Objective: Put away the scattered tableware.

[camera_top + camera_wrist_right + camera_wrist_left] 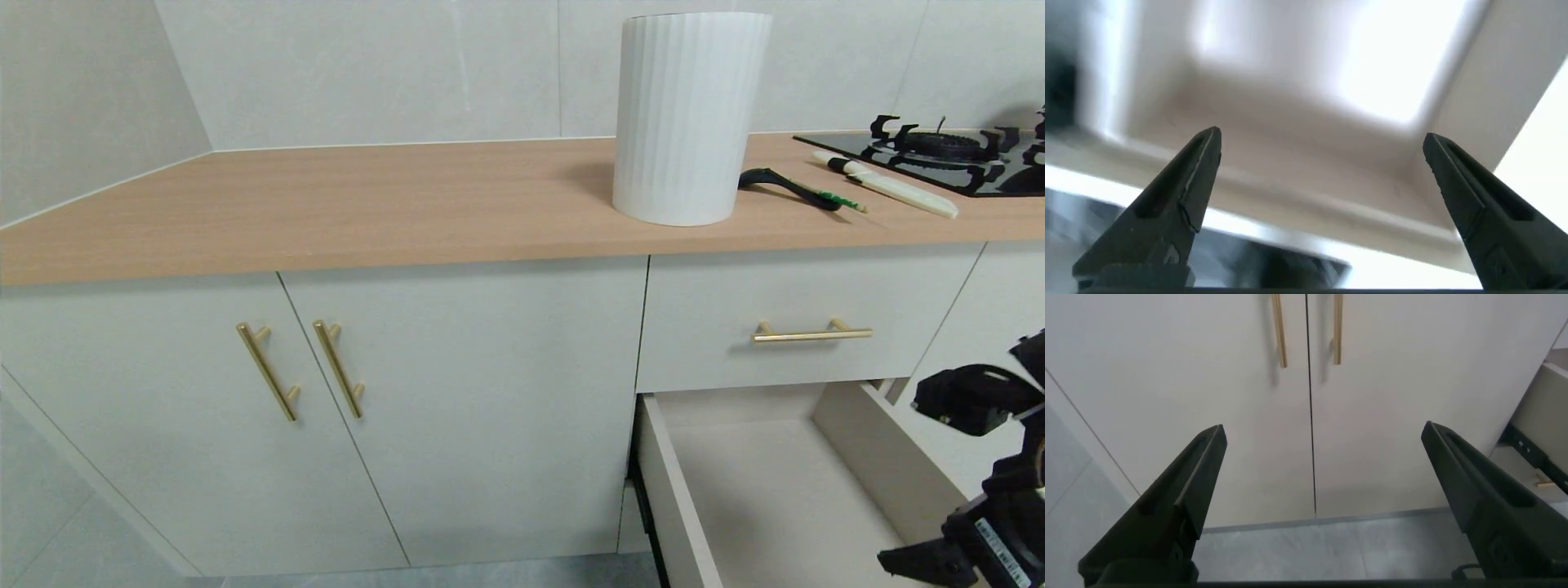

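The right arm [992, 490] hangs at the right side of the open drawer [767, 506], its right gripper [1321, 140] aimed into that drawer, fingers spread wide. The left gripper [1323, 434], equally wide apart, sits low, left of the drawer

Wide-spread left gripper [1323, 429] before cabinet doors [1192, 367]

A white ribbed canister [690, 114] stands on a tan wood-grain counter [326, 204]; beside the canister lie a black spoon [788, 188] and a cream knife [887, 185].
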